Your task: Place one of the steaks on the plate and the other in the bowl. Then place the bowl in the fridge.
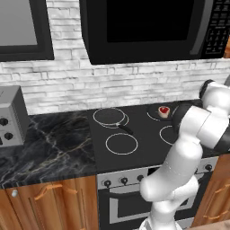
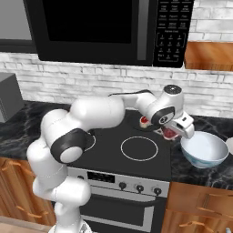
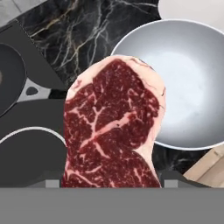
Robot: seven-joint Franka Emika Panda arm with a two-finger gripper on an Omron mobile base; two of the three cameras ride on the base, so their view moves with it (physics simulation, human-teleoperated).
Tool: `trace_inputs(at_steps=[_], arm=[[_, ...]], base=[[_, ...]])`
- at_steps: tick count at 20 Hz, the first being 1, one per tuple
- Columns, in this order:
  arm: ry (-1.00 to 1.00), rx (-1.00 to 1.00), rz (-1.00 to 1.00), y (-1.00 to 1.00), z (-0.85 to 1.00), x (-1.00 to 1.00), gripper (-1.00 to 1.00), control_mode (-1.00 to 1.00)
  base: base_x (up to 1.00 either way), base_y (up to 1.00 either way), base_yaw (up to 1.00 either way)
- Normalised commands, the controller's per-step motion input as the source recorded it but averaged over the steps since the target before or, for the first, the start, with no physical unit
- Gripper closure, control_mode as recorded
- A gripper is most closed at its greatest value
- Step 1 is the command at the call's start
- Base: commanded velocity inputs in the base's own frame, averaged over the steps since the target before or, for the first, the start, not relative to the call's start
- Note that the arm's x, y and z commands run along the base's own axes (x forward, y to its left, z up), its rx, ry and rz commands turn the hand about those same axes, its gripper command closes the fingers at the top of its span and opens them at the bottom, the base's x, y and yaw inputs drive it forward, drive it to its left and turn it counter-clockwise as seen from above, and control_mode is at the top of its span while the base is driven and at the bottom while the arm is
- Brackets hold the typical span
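In the left base view, one steak (image 1: 164,111) is seen lying in a dark pan (image 1: 158,112) at the back of the black stove (image 1: 134,134), and it is well apart from the robot's hand. Nothing else is seen in that pan. In the right base view, the gripper (image 2: 175,132) is seen at the right edge of the stove, just beside the bowl (image 2: 204,151). A second steak (image 2: 169,133) is seen as a red bit tucked under the hand, near the bowl's rim but not yet over its middle. The bowl is seen to have nothing in it. The steak in the pan (image 2: 144,120) is seen behind the arm. In the hand view, the held steak (image 3: 113,127) is seen close up, hanging between the two dark finger tips (image 3: 47,180), which are spread quite wide with the meat pinched at its two sides. The bowl (image 3: 183,83) is seen up and to the right, white and bare inside, and a bit of the white plate (image 3: 197,11) is seen past it. The meat is judged to be light, soft and floppy, and likely a little slippery, so it is best gripped across its thick middle and not by the pale fat edge. The bowl is judged to be stiff and easy to chip, so it should be taken by its rim.
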Motion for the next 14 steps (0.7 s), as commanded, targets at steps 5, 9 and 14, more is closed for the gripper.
trace_inputs(at_steps=[5, 9, 14], arm=[[0.0, 0.0, 0.0, -0.36, -0.01, 0.03, 1.0, -1.0], [0.0, 0.0, 0.0, -0.34, -0.13, 0.0, 1.0, -1.0], [0.0, 0.0, 0.0, -0.39, -0.14, 0.01, 1.0, -1.0]], base=[[0.0, 0.0, 0.0], [0.0, 0.0, 0.0], [0.0, 0.0, 0.0]])
